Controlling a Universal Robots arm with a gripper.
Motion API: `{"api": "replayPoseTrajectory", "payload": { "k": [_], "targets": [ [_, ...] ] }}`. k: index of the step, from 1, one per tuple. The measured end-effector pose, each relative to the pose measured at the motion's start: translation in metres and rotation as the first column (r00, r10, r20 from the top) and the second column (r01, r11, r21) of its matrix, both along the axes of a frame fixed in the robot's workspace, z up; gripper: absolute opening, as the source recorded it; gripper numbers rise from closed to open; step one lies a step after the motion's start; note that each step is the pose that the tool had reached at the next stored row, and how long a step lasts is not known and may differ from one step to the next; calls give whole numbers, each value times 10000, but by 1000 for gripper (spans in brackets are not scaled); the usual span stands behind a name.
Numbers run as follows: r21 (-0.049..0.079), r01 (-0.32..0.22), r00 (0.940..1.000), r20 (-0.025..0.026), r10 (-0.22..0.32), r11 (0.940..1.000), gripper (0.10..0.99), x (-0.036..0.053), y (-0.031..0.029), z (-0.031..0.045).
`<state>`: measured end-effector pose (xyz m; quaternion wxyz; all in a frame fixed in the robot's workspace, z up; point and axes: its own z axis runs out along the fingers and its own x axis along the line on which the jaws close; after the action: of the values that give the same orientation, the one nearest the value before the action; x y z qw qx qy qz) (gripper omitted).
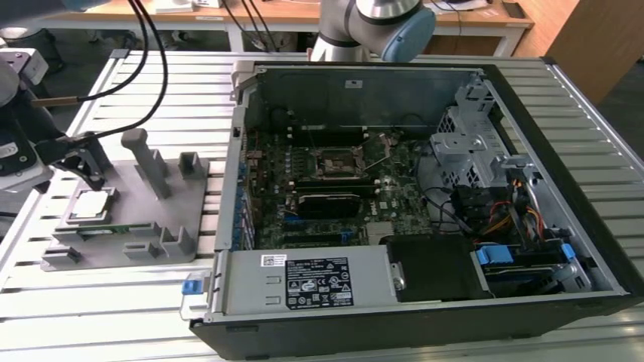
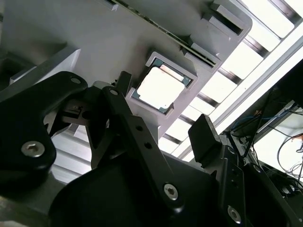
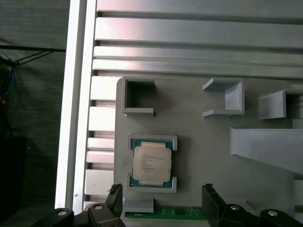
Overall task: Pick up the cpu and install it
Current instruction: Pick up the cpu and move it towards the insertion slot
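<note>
Slatted aluminium tabletop (image 1: 121,302) is carrying everything you are watching in the exterior view. An open computer case (image 1: 352,94) is lying on its side towards the exterior view's right, with its motherboard (image 1: 267,173) facing up and the black socket (image 1: 340,162) sitting near the middle of the board. Towards the exterior view's left a grey fixture plate (image 1: 131,211) is resting on the slats, and the cpu (image 1: 89,205) is lying flat in a nest on that plate, well apart from the socket. Your end effector (image 1: 86,170) is hanging just beside the cpu, and the arm (image 1: 378,23) is reaching in from the view's left edge.

In the second wrist view you are seeing the cpu (image 2: 161,87) sitting in its square nest, its metal top glaring bright. The end effector (image 2: 164,101) is spreading its black fingers (image 2: 142,142) wide, one tip near an edge of the nest and the other off to the far side. Neither is touching the chip, and they are carrying nothing.

In the first wrist view the cpu (image 3: 151,163) is sitting squarely between two grey brackets of the plate (image 3: 199,156). A narrow green circuit strip (image 3: 165,213) is lying just beside the nest. The end effector (image 3: 161,189) is showing both fingertips (image 3: 210,196) wide apart, one at either side of that strip.
</note>
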<state>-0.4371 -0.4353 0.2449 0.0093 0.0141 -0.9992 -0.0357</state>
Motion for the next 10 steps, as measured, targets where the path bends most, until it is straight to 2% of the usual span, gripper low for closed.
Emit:
{"api": "replayPoseTrajectory", "payload": {
  "k": [10],
  "targets": [
    [-6, 50, 10000, 0, -50, 10000, 761, -25, 17, -91]
  ]
}}
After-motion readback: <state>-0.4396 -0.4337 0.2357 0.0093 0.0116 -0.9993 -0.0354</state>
